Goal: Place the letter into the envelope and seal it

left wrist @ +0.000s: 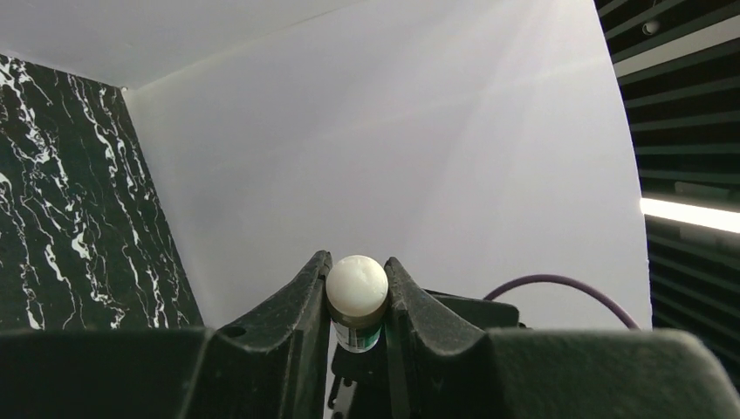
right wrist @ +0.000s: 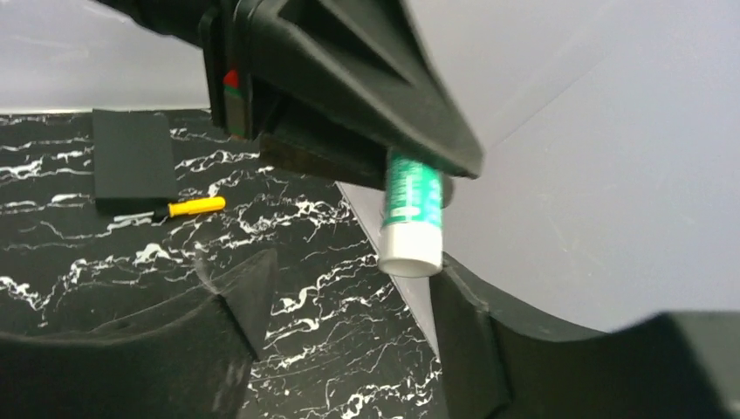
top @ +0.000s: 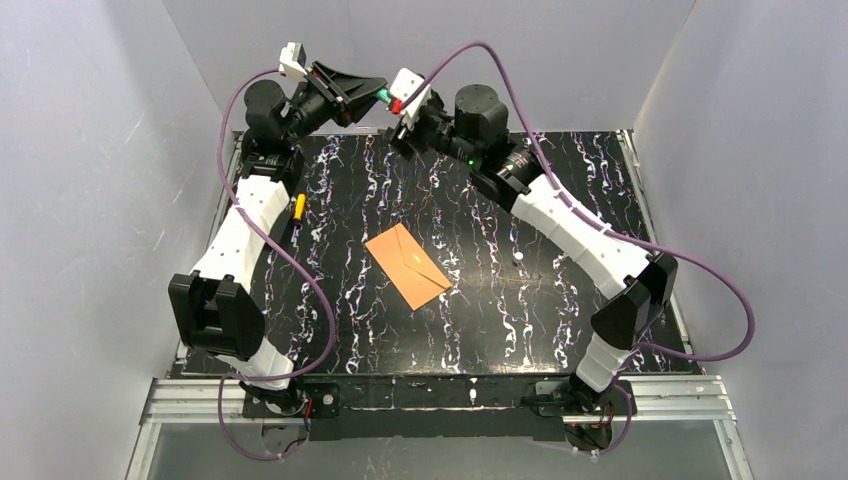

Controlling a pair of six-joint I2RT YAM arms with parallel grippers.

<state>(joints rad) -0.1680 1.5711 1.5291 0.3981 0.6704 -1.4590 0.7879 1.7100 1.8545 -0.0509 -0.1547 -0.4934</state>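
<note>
Left gripper: clamped on a glue stick, green body with a white end sticking out past the fingers. It's held up in the air over the far edge of the bench, left of centre.

Right gripper: jaws wide. The stick's white end sits between them, close to one finger, and nothing is pinched. It's up at the far edge too, nose to nose with the left one. I can't tell whether the white end is a cap or the base, or whether the glue is exposed.

Envelope: flat in the middle of the bench, lying at an angle to the edges, well clear of both grippers. The flap looks folded down. I can't see from here whether it's stuck.

Letter: not in any view. My read is that it's already inside the envelope.

Other stuff: a yellow pen-like thing near the left edge, with a dark square box just beside it.

Progress, as a judgement: insertion is done and the seal step is in hand. If the flap isn't glued yet, what's left is to get glue on it and press it shut. Neither gripper is steadying the envelope, so it could slide when the stick drags across it.
</note>
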